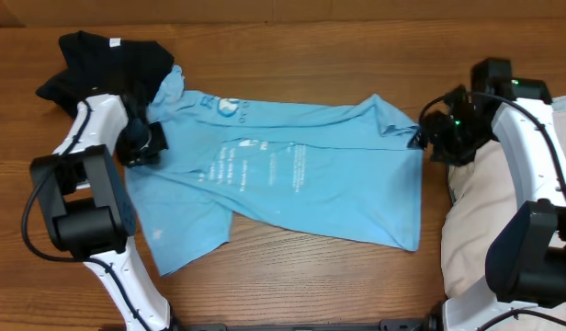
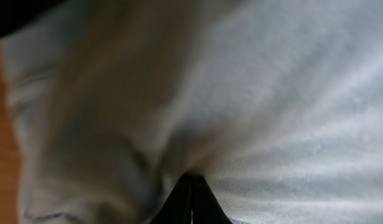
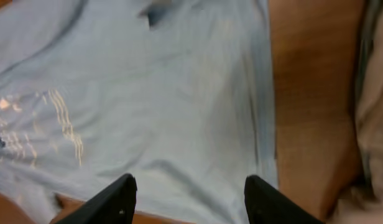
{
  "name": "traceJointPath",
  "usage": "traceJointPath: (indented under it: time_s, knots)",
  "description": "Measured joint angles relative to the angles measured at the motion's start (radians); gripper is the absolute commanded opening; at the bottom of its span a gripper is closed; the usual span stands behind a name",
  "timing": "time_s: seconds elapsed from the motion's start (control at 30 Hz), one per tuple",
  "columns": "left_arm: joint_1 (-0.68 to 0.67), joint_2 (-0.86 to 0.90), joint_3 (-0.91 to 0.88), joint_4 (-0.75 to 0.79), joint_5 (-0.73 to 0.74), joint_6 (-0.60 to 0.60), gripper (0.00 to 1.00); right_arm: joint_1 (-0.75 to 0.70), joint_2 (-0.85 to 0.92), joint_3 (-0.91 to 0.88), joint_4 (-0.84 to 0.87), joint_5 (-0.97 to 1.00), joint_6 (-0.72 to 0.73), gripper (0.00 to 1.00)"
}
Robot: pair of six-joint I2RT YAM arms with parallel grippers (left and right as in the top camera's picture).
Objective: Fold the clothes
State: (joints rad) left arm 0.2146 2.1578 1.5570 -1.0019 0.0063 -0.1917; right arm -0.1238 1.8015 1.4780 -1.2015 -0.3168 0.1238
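T-shirt (image 1: 292, 175) is spread mid-frame on the table (image 1: 311, 37). Left gripper (image 1: 143, 142) is pressed together, with cloth pinched at the shirt's left edge. Right gripper (image 3: 188, 190) is held spread over the right edge, nothing gripped. Risks: the thin pinch could be lost under pull, and the black garment (image 1: 99, 60) touching at upper left could be dragged along.

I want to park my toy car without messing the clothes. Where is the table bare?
Bare table shows above the blue T-shirt in the overhead view, between the black garment and the right gripper, and again below the shirt. It is crowded at the left and by the beige garment.
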Motion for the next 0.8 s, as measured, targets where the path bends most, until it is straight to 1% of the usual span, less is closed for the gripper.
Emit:
traceJointPath:
  time_s: [0.1, 0.13, 0.17, 0.2, 0.37, 0.43, 0.6, 0.8]
  knots:
    - [0.02, 0.006, 0.01, -0.021, -0.027, -0.016, 0.04, 0.035, 0.0, -0.02, 0.14, 0.003, -0.005, 0.59]
    - [0.022, 0.007, 0.012, -0.024, -0.036, -0.017, 0.04, 0.052, 0.0, -0.039, 0.198, 0.003, -0.001, 0.61]
    - [0.022, 0.008, 0.013, -0.025, -0.042, -0.019, 0.04, 0.064, 0.0, -0.055, 0.24, 0.005, 0.005, 0.67]
    - [0.021, 0.009, 0.014, -0.026, -0.046, -0.019, 0.04, 0.08, 0.0, -0.083, 0.293, 0.006, 0.013, 0.69]
    - [0.016, 0.01, 0.016, -0.027, -0.059, -0.019, 0.04, 0.15, 0.001, -0.215, 0.536, 0.047, 0.02, 0.7]
    - [0.014, 0.01, 0.016, -0.026, -0.063, -0.019, 0.04, 0.169, 0.001, -0.254, 0.61, 0.072, 0.021, 0.69]
    - [0.014, 0.01, 0.016, -0.026, -0.06, -0.019, 0.04, 0.183, 0.002, -0.32, 0.768, 0.132, 0.022, 0.61]
    - [0.014, 0.01, 0.016, -0.024, -0.056, -0.019, 0.04, 0.183, 0.011, -0.347, 0.838, 0.16, 0.023, 0.57]
